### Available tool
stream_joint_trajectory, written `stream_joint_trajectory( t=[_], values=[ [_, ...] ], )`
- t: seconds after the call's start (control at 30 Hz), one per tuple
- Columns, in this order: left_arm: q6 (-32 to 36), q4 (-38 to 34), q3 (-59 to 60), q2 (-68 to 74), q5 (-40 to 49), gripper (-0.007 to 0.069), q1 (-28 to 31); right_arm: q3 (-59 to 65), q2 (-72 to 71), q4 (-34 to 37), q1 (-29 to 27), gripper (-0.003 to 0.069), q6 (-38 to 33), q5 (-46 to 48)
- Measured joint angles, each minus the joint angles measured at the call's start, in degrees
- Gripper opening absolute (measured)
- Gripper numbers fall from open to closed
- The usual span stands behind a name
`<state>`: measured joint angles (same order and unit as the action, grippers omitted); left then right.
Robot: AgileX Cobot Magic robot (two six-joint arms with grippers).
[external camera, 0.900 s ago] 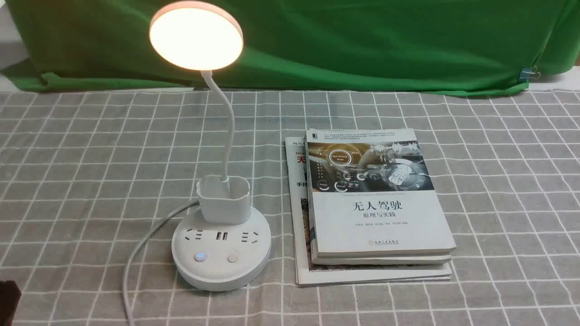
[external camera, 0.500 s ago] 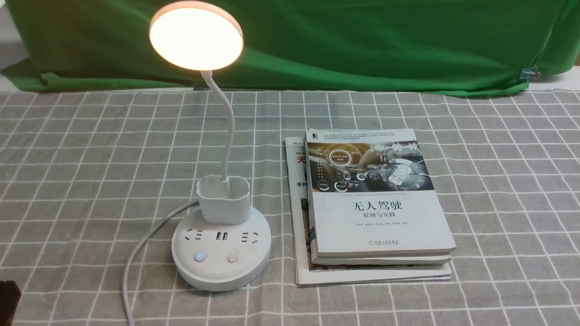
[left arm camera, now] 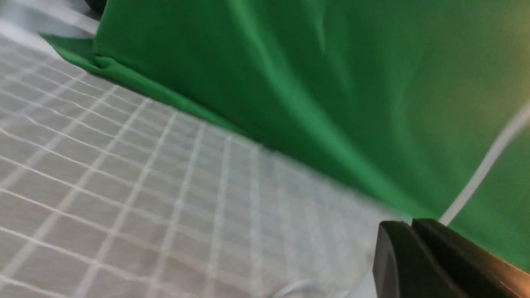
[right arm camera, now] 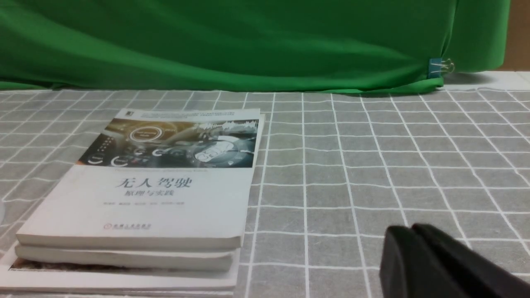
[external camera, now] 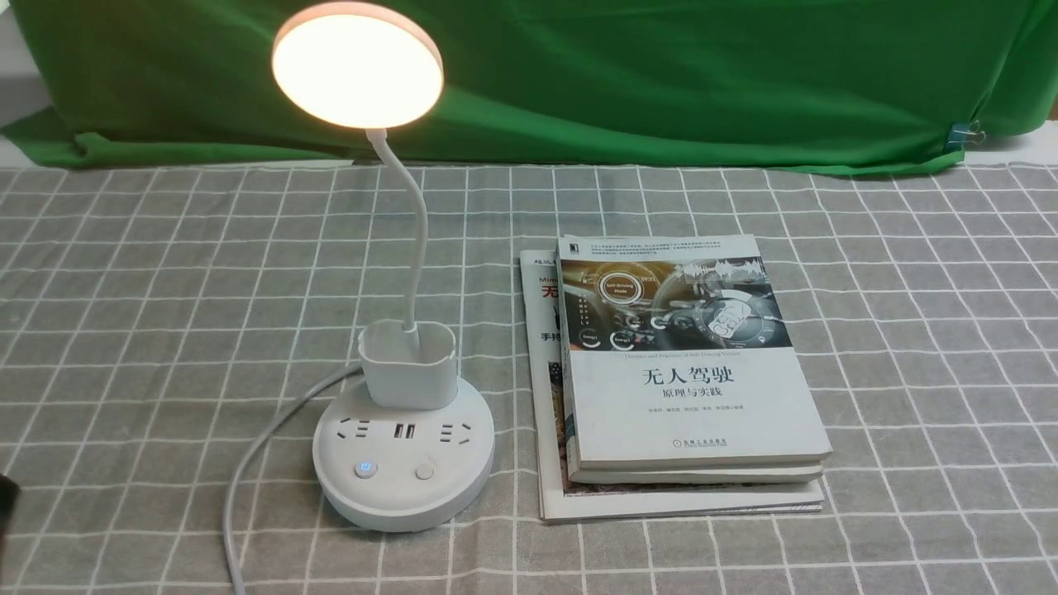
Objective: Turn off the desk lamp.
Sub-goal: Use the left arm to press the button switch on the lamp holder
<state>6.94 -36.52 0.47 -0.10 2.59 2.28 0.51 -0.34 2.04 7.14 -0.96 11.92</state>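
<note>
The white desk lamp (external camera: 403, 463) stands at the centre left of the table. Its disc head (external camera: 357, 66) glows warm. The round base carries sockets, a blue-lit button (external camera: 364, 469) and a plain button (external camera: 425, 472). My left gripper (left arm camera: 410, 225) is shut and empty; only a dark sliver of it (external camera: 7, 500) shows at the front view's left edge, far left of the lamp base. The lamp's thin neck (left arm camera: 484, 169) shows blurred in the left wrist view. My right gripper (right arm camera: 412, 229) is shut and empty, low over the cloth to the right of the books.
A stack of books (external camera: 686, 372) lies just right of the lamp base. The lamp's white cord (external camera: 248, 463) runs from the base toward the front left. A green cloth (external camera: 661, 74) hangs along the back, held by a blue clip (external camera: 963, 135).
The dark piece of my left gripper at the front view's lower left edge has risen and shrunk toward the edge. The left wrist view is motion-blurred. The lamp stays lit.
</note>
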Motion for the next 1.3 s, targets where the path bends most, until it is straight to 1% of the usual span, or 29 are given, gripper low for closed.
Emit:
stream_joint_trajectory(
  t=[0.07,0.2,0.3,0.37,0.4,0.53,0.67,0.73,0.77,0.8,0.83,0.93,1.0,1.1,1.17,1.23,1.3],
  values=[
    [-0.5,-2.84,0.0,0.0,-1.63,0.0019,0.0,0.0,0.0,0.0,0.0,0.0036,0.0,0.0],
    [-2.2,-3.59,0.0,0.0,-5.04,0.0019,0.0,0.0,0.0,0.0,0.0,0.0036,0.0,0.0],
    [-2.48,-3.04,-1.2,0.1,-2.59,0.0019,0.0,0.0,0.0,0.0,0.0,0.0036,0.0,0.0],
    [-2.48,-1.34,-4.8,1.86,2.01,0.0019,0.0,0.0,0.0,0.0,0.0,0.0036,0.0,0.0],
    [-2.48,-1.09,-4.8,2.44,2.48,0.0019,0.0,0.0,0.0,0.0,0.0,0.0036,0.0,0.0],
    [-2.36,5.36,-15.95,11.21,14.1,0.0019,0.0,0.0,0.0,0.0,0.0,0.0036,0.0,0.0],
    [-1.95,12.07,-25.8,22.7,25.98,0.0019,0.0,0.0,0.0,0.0,0.0,0.0036,0.0,0.0],
    [-1.4,13.81,-28.43,26.43,29.62,0.0019,0.0,0.0,0.0,0.0,0.0,0.0036,0.0,0.0],
    [0.15,16.83,-32.0,32.34,35.02,0.0019,0.0,0.0,0.0,0.0,0.0,0.0036,0.0,0.0],
    [0.37,16.84,-32.35,33.04,35.59,0.0019,0.0,0.0,0.0,0.0,0.0,0.0036,0.0,0.0],
    [1.15,17.87,-34.47,37.76,39.24,0.0019,-0.08,0.0,0.0,0.0,0.0,0.0036,0.0,0.0],
    [1.49,18.43,-37.13,47.39,43.61,0.0019,-3.42,0.0,0.0,0.0,0.0,0.0036,0.0,0.0],
    [1.44,20.34,-38.2,53.89,44.34,0.0019,-7.75,0.0,0.0,0.0,0.0,0.0036,0.0,0.0],
    [-2.22,23.82,-40.36,62.15,45.06,0.0019,-13.33,0.0,0.0,0.0,0.0,0.0036,0.0,0.0],
    [-4.98,24.81,-42.18,67.31,45.47,0.0019,-16.62,0.0,0.0,0.0,0.0,0.0036,0.0,0.0],
    [-5.53,25.04,-43.39,70.52,45.4,0.0019,-18.7,0.0,0.0,0.0,0.0,0.0036,0.0,0.0],
    [-6.58,25.33,-46.23,76.74,45.13,0.0019,-23.02,0.0,0.0,0.0,0.0,0.0036,0.0,0.0]
  ],
)
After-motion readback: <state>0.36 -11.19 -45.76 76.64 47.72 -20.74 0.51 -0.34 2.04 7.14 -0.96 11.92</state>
